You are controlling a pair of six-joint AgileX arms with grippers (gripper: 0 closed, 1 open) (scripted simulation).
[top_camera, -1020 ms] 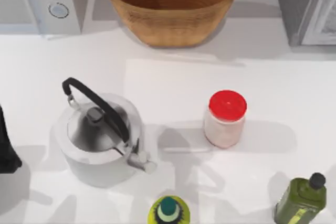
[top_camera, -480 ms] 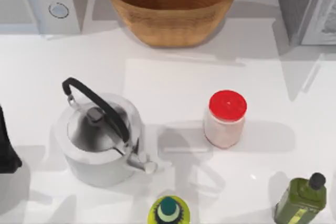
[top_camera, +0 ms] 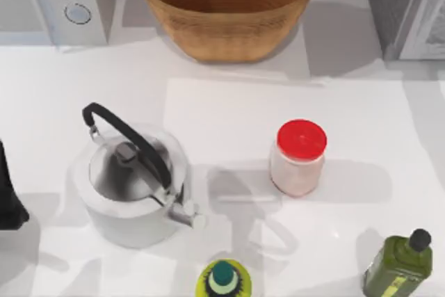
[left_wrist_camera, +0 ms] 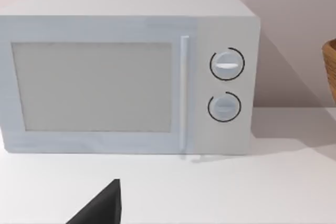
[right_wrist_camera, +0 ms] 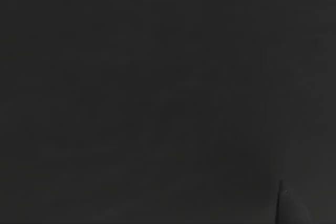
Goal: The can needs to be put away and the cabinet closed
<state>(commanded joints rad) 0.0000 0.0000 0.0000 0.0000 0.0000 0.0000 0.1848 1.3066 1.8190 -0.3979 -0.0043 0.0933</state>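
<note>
A white table seen from above, cabinet at its far right corner, its white-framed door angled toward the table. The can cannot be found on the table top; whether it already sits inside the cabinet cannot be told, and the right wrist view is dark. On the table stand a jar right of centre, a steel kettle to the left, a green bottle at the near right corner and a yellow-green bottle at the near edge. A wicker basket sits at the back, with a microwave at the far left corner. The left arm rests at the table's left edge, apparently parked out of the way, its wrist camera facing the microwave front; a dark tip of the left gripper shows, but how wide it stands cannot be told. Judged from the layout, closing the door looks like the step at hand, likely work for the right arm
</note>
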